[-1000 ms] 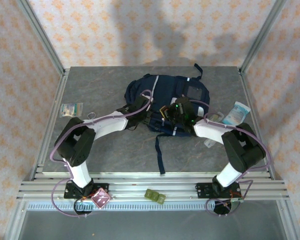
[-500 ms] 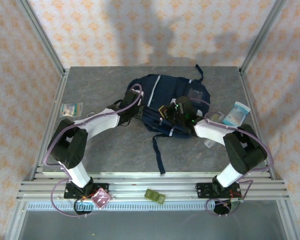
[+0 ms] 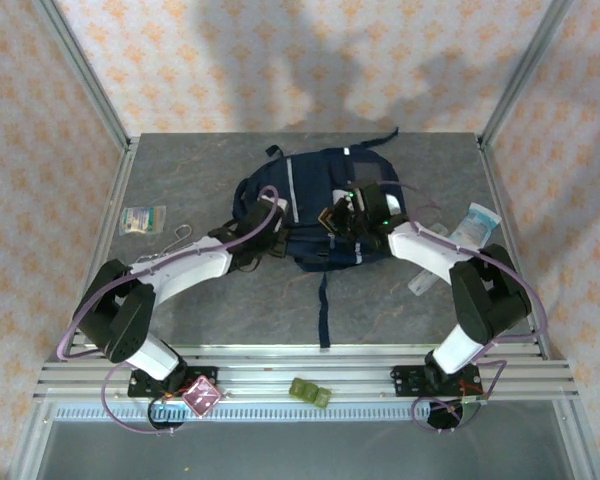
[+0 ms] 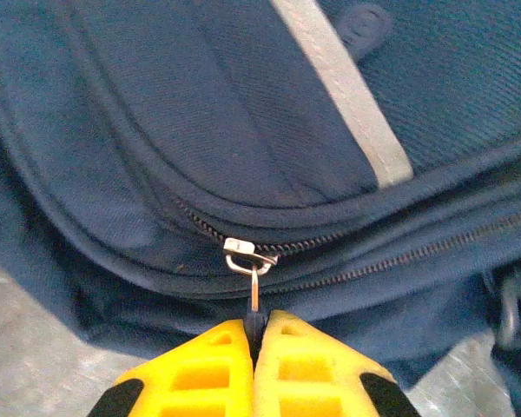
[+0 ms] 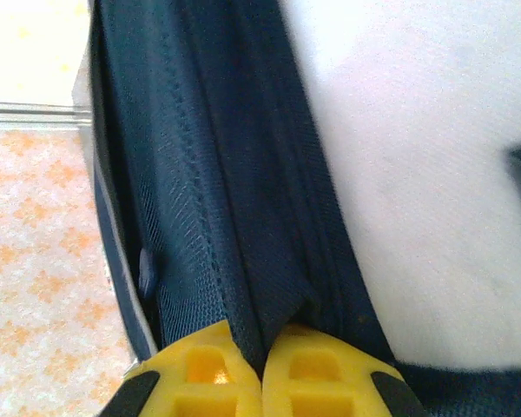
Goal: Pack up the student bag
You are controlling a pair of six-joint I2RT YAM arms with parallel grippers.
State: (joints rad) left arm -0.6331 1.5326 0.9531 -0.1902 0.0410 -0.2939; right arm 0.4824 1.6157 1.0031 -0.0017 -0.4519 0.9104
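The left jaws were pinched shut on the thin metal pull hanging from a slider. The slider sat on the curved zip of the bag. Gripping the pull rather than the cloth suggests the slider was meant to be drawn along the teeth. I could not tell which stretch of the zip was closed.

The right jaws were closed too, clamped on a fold of navy fabric beside a seam, with a pale patch just to its right. That grip looked like a brace. It would hold the soft bag taut and in place, so a tug on the zip would not simply drag the whole thing across the table.

In the top view the bag lay flat in the far middle of the table, between the two arms. The left arm reached in from the near left and the right arm from the near right. A dark strap trailed from the bag toward the near edge.

A small packet lay well apart at the far left. A white pouch lay at the right, near the right arm. Both were outside the bag, so packing seemed unfinished.
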